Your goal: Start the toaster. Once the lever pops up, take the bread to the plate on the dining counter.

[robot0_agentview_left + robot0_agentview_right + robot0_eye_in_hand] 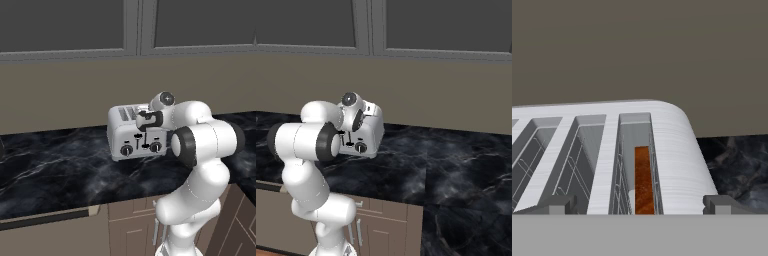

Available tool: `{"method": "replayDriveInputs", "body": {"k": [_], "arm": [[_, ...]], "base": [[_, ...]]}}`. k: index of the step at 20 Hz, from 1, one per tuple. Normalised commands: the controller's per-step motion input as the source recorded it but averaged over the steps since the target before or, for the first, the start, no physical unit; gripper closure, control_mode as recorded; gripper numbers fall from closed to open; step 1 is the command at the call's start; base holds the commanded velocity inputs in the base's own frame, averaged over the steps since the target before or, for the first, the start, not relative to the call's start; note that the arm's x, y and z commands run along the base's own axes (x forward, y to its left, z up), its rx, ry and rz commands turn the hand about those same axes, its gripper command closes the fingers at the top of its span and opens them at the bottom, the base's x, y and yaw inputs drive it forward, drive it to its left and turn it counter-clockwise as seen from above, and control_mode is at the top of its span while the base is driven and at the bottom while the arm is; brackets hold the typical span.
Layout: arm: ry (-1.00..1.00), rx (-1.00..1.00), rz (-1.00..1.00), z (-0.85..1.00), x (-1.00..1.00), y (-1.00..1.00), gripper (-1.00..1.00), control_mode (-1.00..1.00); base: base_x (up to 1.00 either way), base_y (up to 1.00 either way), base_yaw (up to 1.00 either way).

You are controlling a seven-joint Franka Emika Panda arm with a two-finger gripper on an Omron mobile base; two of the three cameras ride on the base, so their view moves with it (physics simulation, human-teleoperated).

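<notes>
On the black marble worktop point(60, 170), the toaster point(125, 132) holds the bread point(643, 180); gripper point(639, 204) spread apart above.

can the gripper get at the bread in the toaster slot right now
Probably yes: the open gripper hangs right over the toaster, its fingertips either side of the slot holding the bread, with nothing covering it.
</notes>
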Motion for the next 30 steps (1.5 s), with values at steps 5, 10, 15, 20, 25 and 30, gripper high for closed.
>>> {"method": "replayDriveInputs", "body": {"k": [5,10,15,20,25,30], "arm": [[0.00,0.00,0.00,0.00,0.00,0.00,-1.00,-1.00],[0.00,0.00,0.00,0.00,0.00,0.00,-1.00,-1.00],[0.00,0.00,0.00,0.00,0.00,0.00,-1.00,-1.00],[0.00,0.00,0.00,0.00,0.00,0.00,-1.00,-1.00],[0.00,0.00,0.00,0.00,0.00,0.00,-1.00,-1.00],[0.00,0.00,0.00,0.00,0.00,0.00,-1.00,-1.00]], "base": [[0.00,0.00,0.00],[0.00,0.00,0.00],[0.00,0.00,0.00],[0.00,0.00,0.00],[0.00,0.00,0.00],[0.00,0.00,0.00]]}}
